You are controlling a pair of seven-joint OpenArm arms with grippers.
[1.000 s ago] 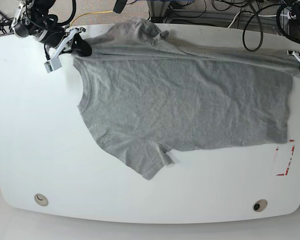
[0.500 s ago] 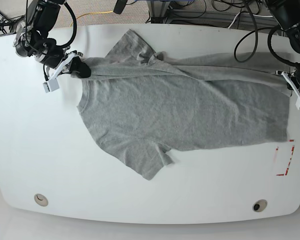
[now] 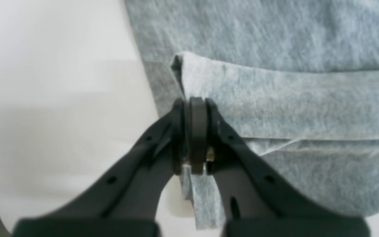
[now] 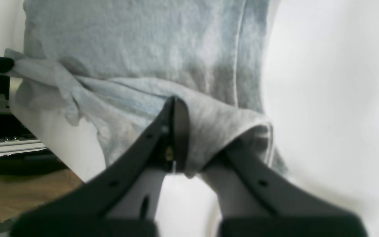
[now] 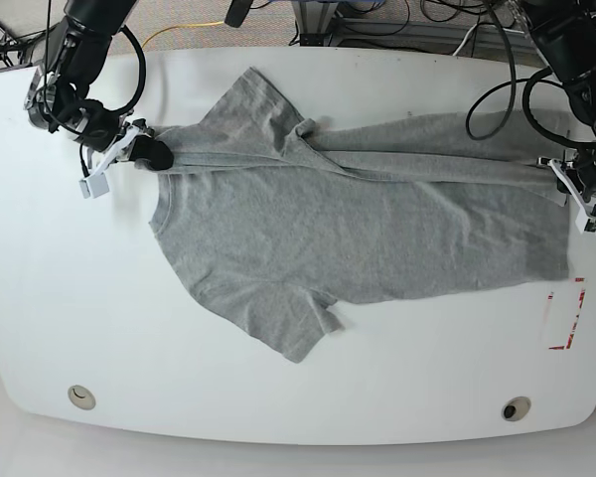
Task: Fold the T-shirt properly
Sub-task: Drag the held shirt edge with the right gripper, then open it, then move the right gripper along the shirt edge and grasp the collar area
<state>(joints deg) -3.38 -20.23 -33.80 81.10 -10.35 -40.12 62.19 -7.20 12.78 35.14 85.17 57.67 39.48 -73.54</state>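
We judged the lengthwise fold underway: left gripper point(image 3: 194, 108) and right gripper point(image 4: 183, 138) clamped the T-shirt point(image 5: 368, 224); next, lay the far edge forward.

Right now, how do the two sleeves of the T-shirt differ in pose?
The near sleeve lies flat and free, spread toward the table's front edge. The far sleeve points toward the back edge, with a fold bunched at its base. Both are short, grey, and resting on the table.
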